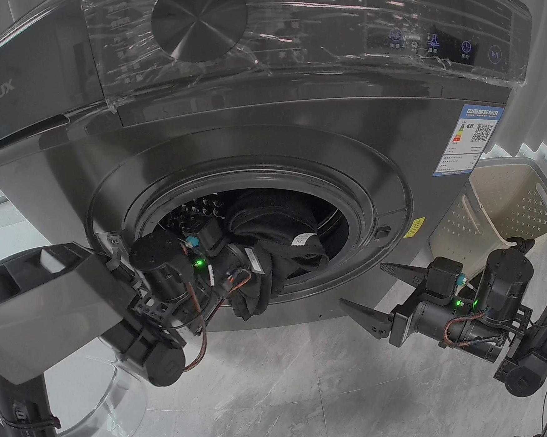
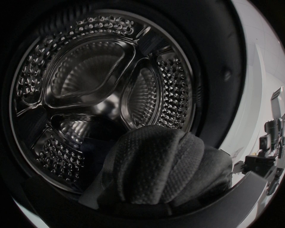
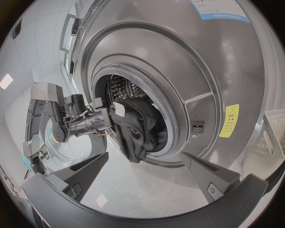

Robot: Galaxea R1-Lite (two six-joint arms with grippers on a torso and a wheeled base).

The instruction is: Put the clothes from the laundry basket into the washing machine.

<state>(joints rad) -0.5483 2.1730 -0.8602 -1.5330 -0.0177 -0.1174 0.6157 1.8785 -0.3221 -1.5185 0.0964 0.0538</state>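
At washing machine [image 1: 342, 141] mouth | left tool [image 1: 253, 261] grasping black garment [image 1: 274, 228] | right tool [image 1: 362, 283] released | blue label [image 1: 468, 138], yellow sticker [image 1: 414, 227] on front

1. The left arm [image 1: 42, 303] is stretched forward, wrist level, and the left gripper [image 1: 252, 261] is clamped on a bunched black garment [image 1: 274, 228].
2. The right arm [image 1: 522, 347] sits low, off to the right. The right gripper [image 1: 361, 283] points leftward, its fingers spread wide and holding nothing.

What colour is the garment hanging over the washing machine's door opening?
The garment is black, with a small white tag; clearest in the right wrist view.
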